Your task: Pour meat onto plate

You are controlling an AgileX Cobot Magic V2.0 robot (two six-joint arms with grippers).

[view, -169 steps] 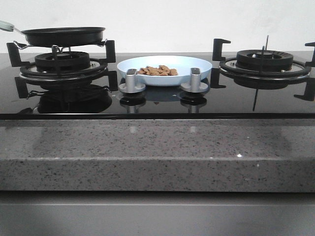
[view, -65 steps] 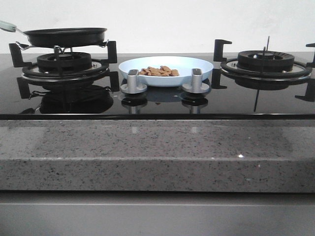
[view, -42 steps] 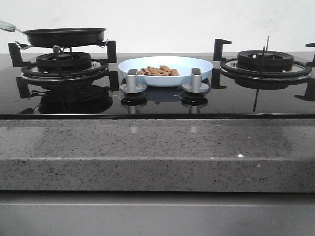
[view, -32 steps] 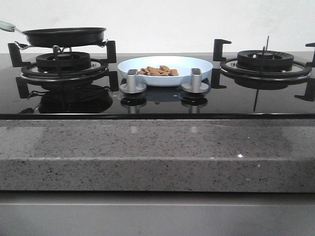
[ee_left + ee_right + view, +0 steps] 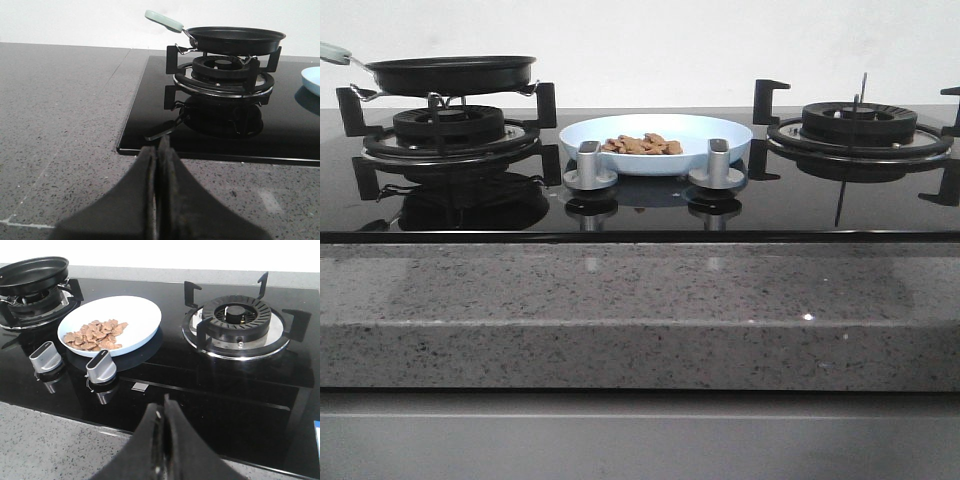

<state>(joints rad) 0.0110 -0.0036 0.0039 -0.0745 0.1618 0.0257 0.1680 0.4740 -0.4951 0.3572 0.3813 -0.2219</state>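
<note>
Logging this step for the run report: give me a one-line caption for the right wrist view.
Tan meat chunks heaped on the round pale-blue plate between two burners, shut right gripper hanging back over the counter edge.

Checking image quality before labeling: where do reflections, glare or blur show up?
Front view: the glossy cooktop mirrors the knobs and left burner. Right wrist view: plate and meat sharp, fingers blurred. Left wrist view: fingers dark, soft.

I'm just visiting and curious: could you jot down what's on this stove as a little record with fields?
meat: heaped on the plate
plate: pale blue, on the black glass between the burners
frying pan: black, on the left burner, looks empty
right burner: bare
knobs: two, silver, in front of the plate
left end effector: shut, empty
right end effector: shut, empty
</note>
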